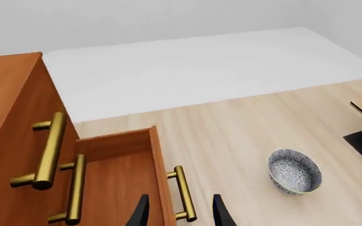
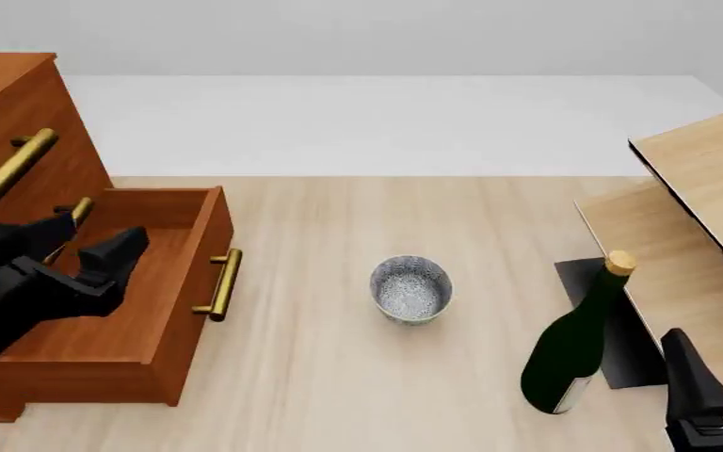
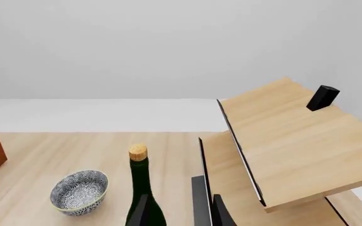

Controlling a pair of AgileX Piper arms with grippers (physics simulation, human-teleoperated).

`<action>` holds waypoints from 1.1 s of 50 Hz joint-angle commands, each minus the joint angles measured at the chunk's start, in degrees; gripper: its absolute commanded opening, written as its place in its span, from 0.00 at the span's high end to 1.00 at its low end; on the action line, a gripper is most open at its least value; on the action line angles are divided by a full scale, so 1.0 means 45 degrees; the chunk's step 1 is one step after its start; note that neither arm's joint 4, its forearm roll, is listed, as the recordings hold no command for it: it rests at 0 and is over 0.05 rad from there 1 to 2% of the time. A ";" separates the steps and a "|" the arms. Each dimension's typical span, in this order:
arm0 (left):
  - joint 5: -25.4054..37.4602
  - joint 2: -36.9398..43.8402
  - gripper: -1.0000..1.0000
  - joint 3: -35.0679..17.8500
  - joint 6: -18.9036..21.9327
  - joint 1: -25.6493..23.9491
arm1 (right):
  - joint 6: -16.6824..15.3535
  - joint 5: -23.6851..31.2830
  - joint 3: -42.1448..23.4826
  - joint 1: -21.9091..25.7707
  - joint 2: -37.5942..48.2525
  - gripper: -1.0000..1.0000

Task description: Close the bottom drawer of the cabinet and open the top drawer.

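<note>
The left gripper (image 2: 86, 247) hangs over the pulled-out bottom drawer (image 2: 123, 311), fingers spread and holding nothing, its brass handle (image 2: 219, 282) just beyond. Above, the cabinet (image 2: 10, 132) keeps its top drawer (image 1: 17, 122) shut. A patterned bowl (image 2: 410, 289) and green bottle (image 2: 578, 348) stand apart on open table; the right gripper (image 3: 179, 212) sits empty, parted, to the right of the bottle.

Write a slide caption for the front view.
Left gripper hovers open over the pulled-out bottom drawer; bowl and bottle stand nearby.
</note>
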 commanded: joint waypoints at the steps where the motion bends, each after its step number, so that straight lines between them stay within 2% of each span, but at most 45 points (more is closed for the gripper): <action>1: 0.1078 0.1834 0.00 -0.1277 -0.0369 -0.0794 | 0.0006 0.0012 -0.0005 0.0005 -0.0019 0.00; 2: 0.1123 0.1979 0.00 -0.1302 -0.0835 -0.0789 | 0.0009 0.0014 -0.0005 0.0002 -0.0022 0.00; 4: 0.1231 0.2289 0.00 -0.1347 -0.0404 -0.0795 | 0.0012 0.0015 -0.0005 -0.0001 -0.0026 0.00; 6: 0.1376 0.2655 0.00 -0.1424 -0.0974 -0.0963 | 0.0023 0.0014 -0.0005 -0.0001 -0.0028 0.00; 11: 0.1765 0.3301 0.00 -0.1742 -0.1092 -0.1344 | 0.0019 0.0009 -0.0005 -0.0007 -0.0027 0.00; 15: 0.2007 0.3871 0.00 -0.1988 -0.0578 -0.1357 | 0.0034 0.0003 0.0003 -0.0034 -0.0021 0.00; 17: 0.2106 0.4320 0.00 -0.2010 -0.1119 -0.1439 | 0.0031 -0.0005 0.0007 -0.0041 -0.0011 0.00; 19: 0.2180 0.4329 0.00 -0.2117 -0.0987 -0.1476 | 0.0034 -0.0002 0.0001 -0.0035 -0.0010 0.00; 30: 0.2844 0.5392 0.00 -0.2838 -0.2394 -0.2254 | 0.0116 -0.0018 -0.0024 -0.0085 0.0031 0.00; 33: 0.2951 0.5475 0.00 -0.2956 -0.2500 -0.2455 | 0.0128 -0.0028 -0.0028 -0.0091 0.0049 0.00; 38: 0.2951 0.5671 0.00 -0.2996 -0.3326 -0.2944 | 0.0152 -0.0047 -0.0028 -0.0105 0.0065 0.00; 40: 0.2985 0.5716 0.00 -0.3035 -0.3338 -0.2895 | 0.0159 -0.0111 -0.0046 -0.0110 0.0147 0.00; 42: 0.2914 0.5729 0.00 -0.2999 -0.3902 -0.3246 | 0.0158 -0.0125 -0.0047 -0.0119 0.0159 0.00; 44: 0.2898 0.5787 0.00 -0.3038 -0.3909 -0.3296 | 0.0171 -0.0146 -0.0050 -0.0130 0.0186 0.00; 48: 0.2729 0.5860 0.00 -0.2876 -0.4767 -0.3745 | 0.0169 -0.0160 -0.0051 -0.0134 0.0198 0.00; 53: 0.2537 0.6003 0.00 -0.2714 -0.5264 -0.4002 | 0.0172 -0.0149 -0.0050 -0.0134 0.0186 0.00; 55: 0.2512 0.6063 0.00 -0.2747 -0.5135 -0.3910 | 0.0165 -0.0073 -0.0034 -0.0131 0.0098 0.00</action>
